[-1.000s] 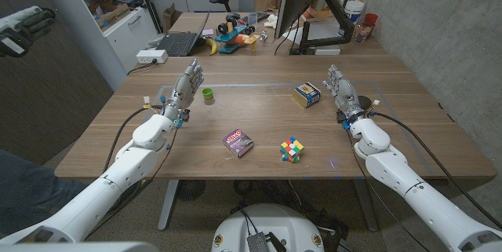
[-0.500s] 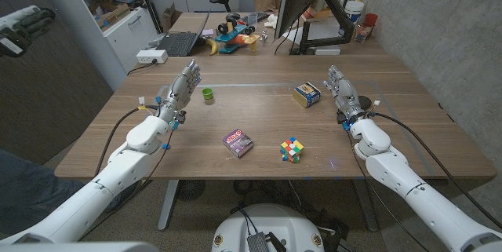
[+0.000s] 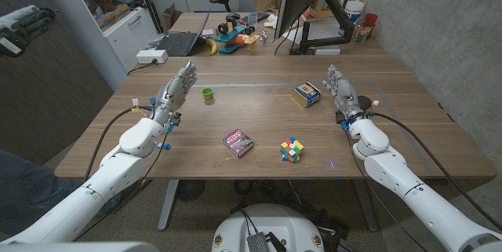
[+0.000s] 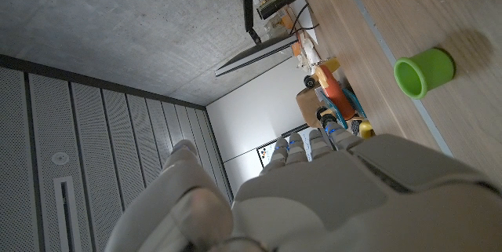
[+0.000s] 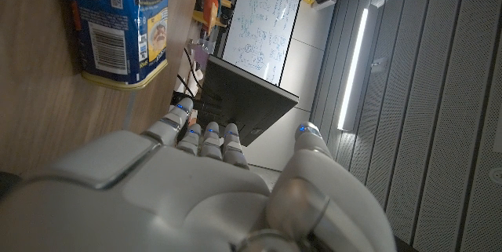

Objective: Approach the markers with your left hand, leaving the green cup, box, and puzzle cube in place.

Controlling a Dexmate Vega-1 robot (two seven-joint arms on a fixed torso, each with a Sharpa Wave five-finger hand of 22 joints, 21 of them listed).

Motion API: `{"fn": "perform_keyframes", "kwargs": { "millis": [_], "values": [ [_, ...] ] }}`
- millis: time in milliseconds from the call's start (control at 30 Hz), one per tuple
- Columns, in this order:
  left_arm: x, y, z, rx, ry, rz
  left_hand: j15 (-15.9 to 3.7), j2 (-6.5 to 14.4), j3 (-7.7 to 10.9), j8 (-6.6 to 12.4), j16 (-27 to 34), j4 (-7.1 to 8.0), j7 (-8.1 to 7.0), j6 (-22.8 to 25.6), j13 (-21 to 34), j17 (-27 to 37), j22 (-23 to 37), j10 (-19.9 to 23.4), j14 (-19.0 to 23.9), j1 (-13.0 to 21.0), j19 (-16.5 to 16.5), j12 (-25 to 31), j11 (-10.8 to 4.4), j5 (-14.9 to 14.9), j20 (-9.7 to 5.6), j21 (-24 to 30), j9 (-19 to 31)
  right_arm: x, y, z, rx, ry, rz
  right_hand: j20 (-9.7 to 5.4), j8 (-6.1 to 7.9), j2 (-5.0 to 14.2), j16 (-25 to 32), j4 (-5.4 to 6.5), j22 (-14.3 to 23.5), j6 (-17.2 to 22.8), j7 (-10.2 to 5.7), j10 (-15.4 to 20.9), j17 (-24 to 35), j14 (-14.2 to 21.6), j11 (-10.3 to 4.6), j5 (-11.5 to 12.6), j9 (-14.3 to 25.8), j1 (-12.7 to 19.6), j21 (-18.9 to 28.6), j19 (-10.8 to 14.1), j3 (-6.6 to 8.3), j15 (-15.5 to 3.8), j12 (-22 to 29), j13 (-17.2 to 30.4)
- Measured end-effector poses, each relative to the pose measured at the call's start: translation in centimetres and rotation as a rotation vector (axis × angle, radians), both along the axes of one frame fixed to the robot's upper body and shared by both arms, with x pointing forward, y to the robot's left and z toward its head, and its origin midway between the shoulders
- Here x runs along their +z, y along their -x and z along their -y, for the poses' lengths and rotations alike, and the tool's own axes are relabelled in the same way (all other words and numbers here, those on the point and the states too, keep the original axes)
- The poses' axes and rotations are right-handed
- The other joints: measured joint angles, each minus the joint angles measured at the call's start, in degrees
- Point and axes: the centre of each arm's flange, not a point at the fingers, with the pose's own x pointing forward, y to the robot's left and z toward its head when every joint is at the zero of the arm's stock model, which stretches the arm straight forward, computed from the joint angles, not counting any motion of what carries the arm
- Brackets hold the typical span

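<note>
A purple and red pack of markers (image 3: 238,143) lies near the table's front middle. The puzzle cube (image 3: 292,149) sits to its right. A small green cup (image 3: 207,93) stands farther back on the left and also appears in the left wrist view (image 4: 423,71). The blue and yellow box (image 3: 307,93) stands back right, close to the left of my right hand (image 5: 118,28). My left hand (image 3: 172,95) is raised left of the cup, fingers straight, holding nothing (image 4: 314,197). My right hand (image 3: 341,92) stands beside the box, fingers extended and empty (image 5: 212,181).
At the table's far edge are a laptop (image 3: 179,43), a white adapter (image 3: 150,56), colourful toys (image 3: 234,34) and a monitor on its stand (image 3: 302,9). Bare wood (image 3: 259,115) lies between the cup, markers and box.
My left hand has drifted left and slightly back toward the near edge, away from the green cup. The right arm and the objects have not moved.
</note>
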Motion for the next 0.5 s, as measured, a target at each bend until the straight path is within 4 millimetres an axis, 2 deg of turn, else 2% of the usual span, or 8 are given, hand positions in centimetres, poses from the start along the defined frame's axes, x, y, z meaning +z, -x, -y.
{"fn": "perform_keyframes", "kwargs": {
  "millis": [500],
  "values": [
    [-0.4,0.8,-1.3,0.018,-0.018,0.002,0.00,0.20,0.06,0.00,0.00,-0.40,0.00,0.00,0.00,0.01,0.00,0.00,0.00,0.41,0.28,0.00,0.00,0.00,0.28,0.00,0.00,-0.2,0.2,-0.1,-0.004,-0.005,0.004,0.00,0.00,0.02,0.00,0.00,0.00,-0.01,0.00,0.00,0.02,0.00,0.00,0.00,0.00,0.02,0.00,0.00,0.00,0.00,0.00,0.00]
  ]
}}
